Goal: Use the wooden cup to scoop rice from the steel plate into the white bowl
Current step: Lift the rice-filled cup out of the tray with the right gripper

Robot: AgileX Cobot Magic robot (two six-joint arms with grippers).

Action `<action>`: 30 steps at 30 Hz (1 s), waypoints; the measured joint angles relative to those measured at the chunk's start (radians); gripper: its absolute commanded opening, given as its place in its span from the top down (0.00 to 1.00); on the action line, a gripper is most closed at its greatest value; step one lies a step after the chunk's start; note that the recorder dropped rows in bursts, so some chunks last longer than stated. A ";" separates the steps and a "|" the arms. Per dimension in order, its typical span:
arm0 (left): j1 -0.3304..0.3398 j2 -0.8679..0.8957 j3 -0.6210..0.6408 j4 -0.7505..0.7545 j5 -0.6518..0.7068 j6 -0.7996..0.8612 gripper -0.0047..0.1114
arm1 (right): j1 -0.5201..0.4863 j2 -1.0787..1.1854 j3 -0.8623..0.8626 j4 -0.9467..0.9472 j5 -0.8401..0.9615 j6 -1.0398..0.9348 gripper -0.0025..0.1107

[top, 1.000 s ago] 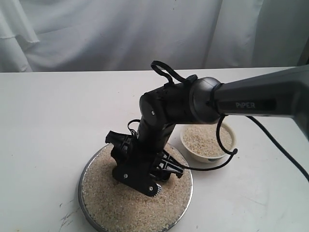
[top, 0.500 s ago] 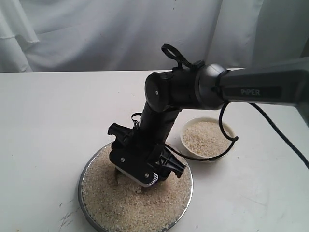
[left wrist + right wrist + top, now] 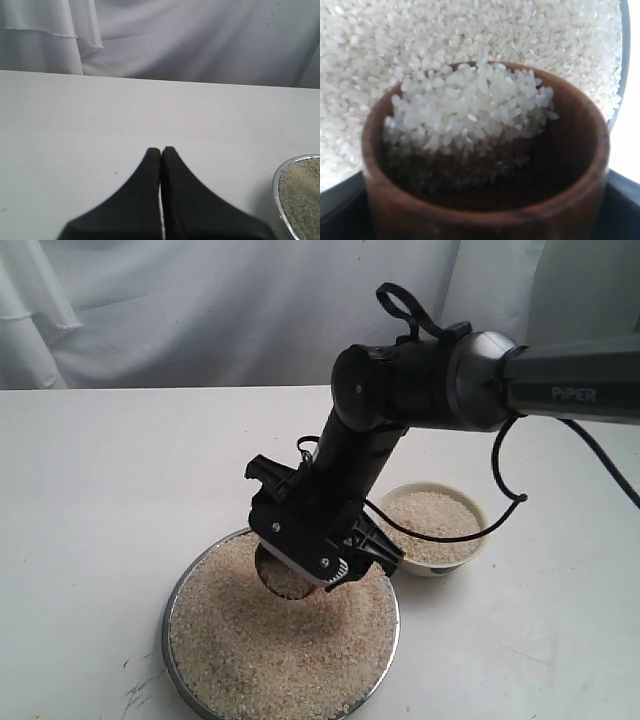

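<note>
The plate (image 3: 166, 635) of rice (image 3: 280, 670) sits lower centre of the frame, the bowl (image 3: 440, 562) just beside its upper right. The cup (image 3: 278, 582) hangs over the plate.

Open table (image 3: 110, 470) lies left of and behind the steel plate (image 3: 172, 612), plenty of room to pass there. The right arm (image 3: 360, 455) slants down over the plate's back right part, barring that way in. The white bowl (image 3: 440, 562) sits just beside the plate's right rim, a black cable (image 3: 495, 465) looping across its top.
</note>
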 measured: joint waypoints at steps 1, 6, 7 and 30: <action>0.000 0.000 0.000 0.000 0.000 0.000 0.96 | -0.004 -0.005 0.000 0.000 0.010 0.000 0.98; 0.000 0.000 0.000 0.000 0.000 0.000 0.96 | -0.039 -0.021 0.000 0.000 0.054 0.004 0.98; 0.000 0.000 0.000 0.000 0.000 0.000 0.96 | -0.048 -0.025 0.000 0.000 0.063 0.004 0.98; 0.000 0.000 0.000 0.000 0.000 0.000 0.96 | -0.224 -0.063 0.000 0.132 0.192 0.068 0.98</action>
